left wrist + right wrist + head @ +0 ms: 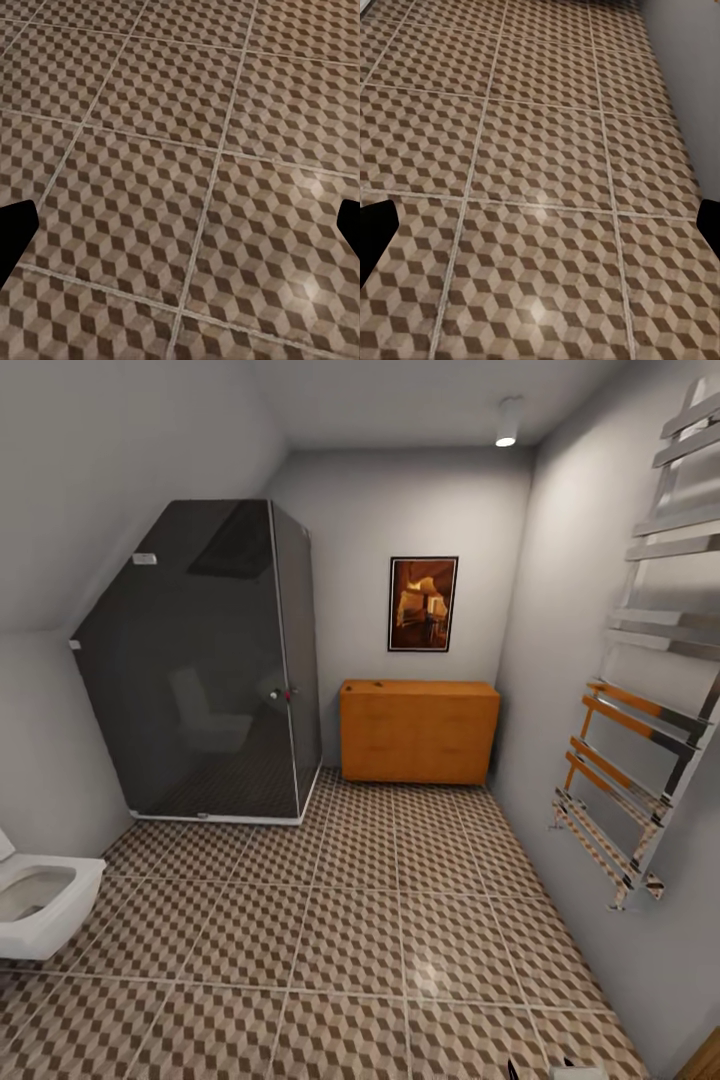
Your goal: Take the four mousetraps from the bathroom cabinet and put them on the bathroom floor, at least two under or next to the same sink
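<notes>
orange-brown cabinet (418, 732) sits against the far wall, across open bathroom floor (380, 920). mousetraps not discernible yet. left end effector (180, 232) and right end effector (540, 236) both spread, empty. likely approach phase: roll straight in, stop square to the front.

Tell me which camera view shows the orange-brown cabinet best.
The head view: the cabinet stands whole against the far wall, below a framed picture and beside the dark glass shower. Both wrist views look down at the patterned floor tiles, between open fingertips.
</notes>
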`<state>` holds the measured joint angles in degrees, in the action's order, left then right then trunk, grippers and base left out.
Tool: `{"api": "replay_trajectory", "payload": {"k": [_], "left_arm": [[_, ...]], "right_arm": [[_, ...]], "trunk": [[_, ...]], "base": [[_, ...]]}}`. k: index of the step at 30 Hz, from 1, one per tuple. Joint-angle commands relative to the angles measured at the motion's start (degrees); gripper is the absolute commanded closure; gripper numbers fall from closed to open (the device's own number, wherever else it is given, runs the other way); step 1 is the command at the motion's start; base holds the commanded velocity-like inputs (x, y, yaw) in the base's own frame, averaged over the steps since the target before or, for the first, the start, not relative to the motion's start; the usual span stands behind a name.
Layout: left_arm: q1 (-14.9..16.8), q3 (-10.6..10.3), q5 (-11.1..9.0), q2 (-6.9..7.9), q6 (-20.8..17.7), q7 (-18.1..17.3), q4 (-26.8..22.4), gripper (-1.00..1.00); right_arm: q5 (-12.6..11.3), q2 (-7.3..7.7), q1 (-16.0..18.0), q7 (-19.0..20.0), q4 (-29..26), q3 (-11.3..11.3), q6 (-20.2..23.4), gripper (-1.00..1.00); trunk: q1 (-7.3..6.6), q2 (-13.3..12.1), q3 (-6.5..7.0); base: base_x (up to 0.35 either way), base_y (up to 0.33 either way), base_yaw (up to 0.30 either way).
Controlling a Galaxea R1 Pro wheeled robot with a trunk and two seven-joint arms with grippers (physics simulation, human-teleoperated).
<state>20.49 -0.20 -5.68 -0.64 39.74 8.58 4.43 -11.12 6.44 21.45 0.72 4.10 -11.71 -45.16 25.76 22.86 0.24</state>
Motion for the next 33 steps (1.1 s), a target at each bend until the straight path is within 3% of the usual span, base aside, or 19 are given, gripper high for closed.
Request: {"api": "replay_trajectory", "payload": {"k": [1, 33], "left_arm": [[0.1, -0.1, -0.4, -0.03, 0.3, -0.1, 0.2, -1.00], [0.1, -0.1, -0.5, -0.03, 0.3, -0.1, 0.2, -1.00]], "right_arm": [[-0.5, -0.02, 0.1, 0.1, 0.2, -0.5, -0.3, -1.00], [-0.3, 0.01, 0.1, 0.6, 0.2, -0.7, -0.3, -1.00]], "trunk": [[0.02, 0.1, -0.08], [0.02, 0.1, -0.20]], "base": [[0.000, 0.000, 0.000], [0.000, 0.000, 0.000]]}}
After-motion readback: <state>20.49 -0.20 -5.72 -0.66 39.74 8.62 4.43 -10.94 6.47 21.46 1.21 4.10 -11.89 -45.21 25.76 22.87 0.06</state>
